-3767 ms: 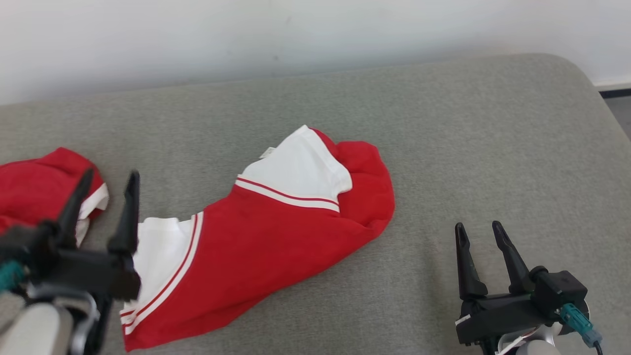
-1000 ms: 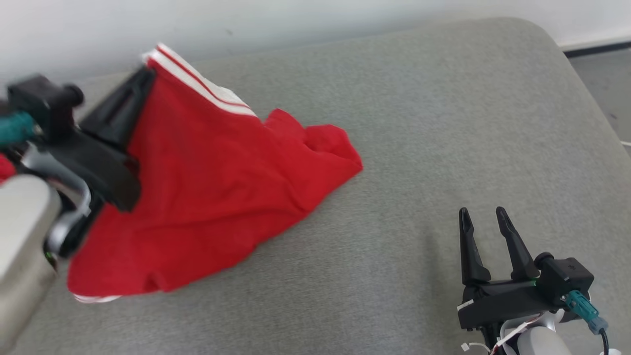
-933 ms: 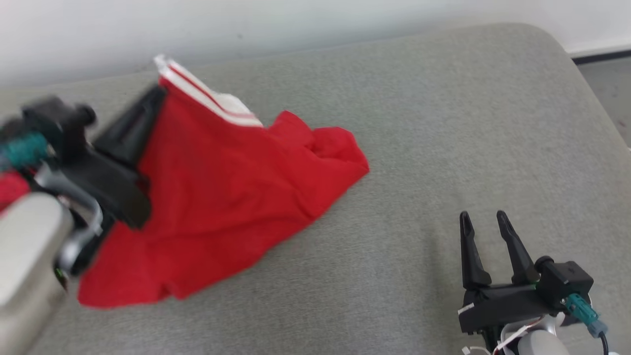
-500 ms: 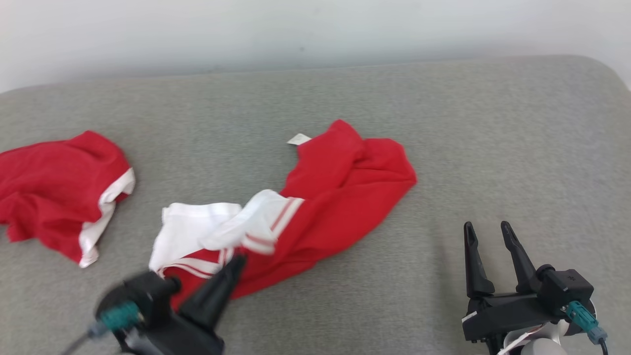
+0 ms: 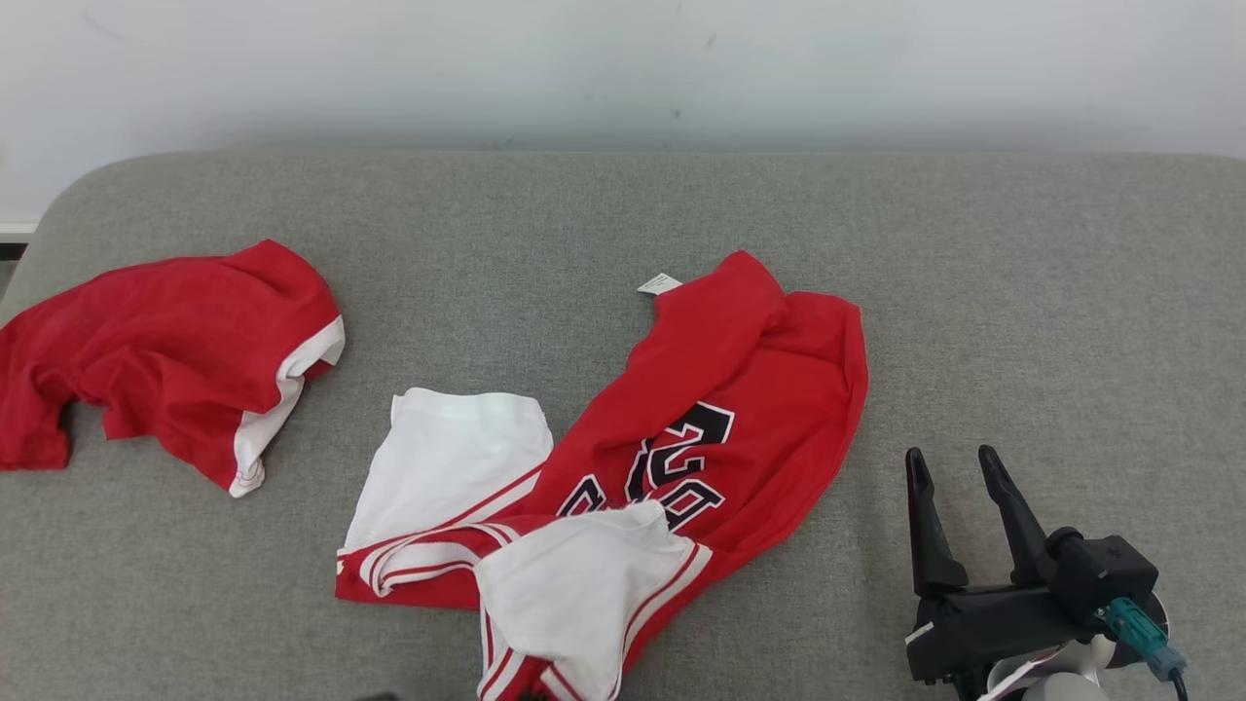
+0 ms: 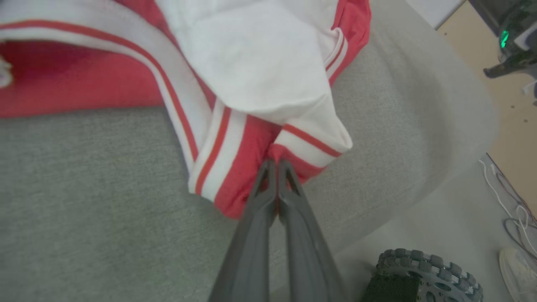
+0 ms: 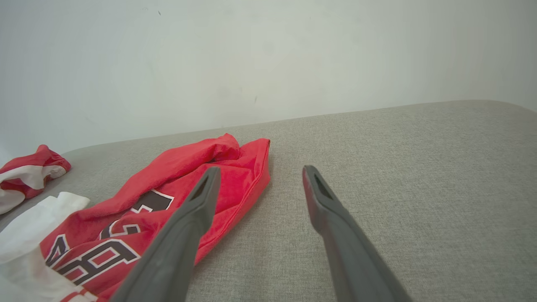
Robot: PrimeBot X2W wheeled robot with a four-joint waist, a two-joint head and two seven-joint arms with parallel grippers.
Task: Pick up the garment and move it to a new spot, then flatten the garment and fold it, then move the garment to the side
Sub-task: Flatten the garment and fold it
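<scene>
The garment (image 5: 740, 389) is a red jersey with white striped sleeves and black lettering, lying crumpled in the middle of the grey padded surface (image 5: 1022, 292). Its near sleeve reaches the surface's front edge. In the left wrist view my left gripper (image 6: 275, 162) is shut, pinching the red and white striped cuff of the garment (image 6: 251, 63) at that edge. My right gripper (image 5: 948, 454) stands open at the lower right, to the right of the garment and apart from it. The right wrist view shows the garment (image 7: 184, 176) left of the open right gripper (image 7: 261, 170).
A second red garment (image 5: 175, 341) with white trim lies crumpled at the far left, also seen as the second garment (image 7: 29, 167) from the right wrist. A pale wall runs behind the surface. Below its front edge are a studded wheel (image 6: 423, 268) and cables (image 6: 512, 209) on the floor.
The head camera has swung. My left gripper, shut on the cuff, has pulled the garment down from a raised hold to the near edge, leaving the lettered side up. The right gripper has stayed put.
</scene>
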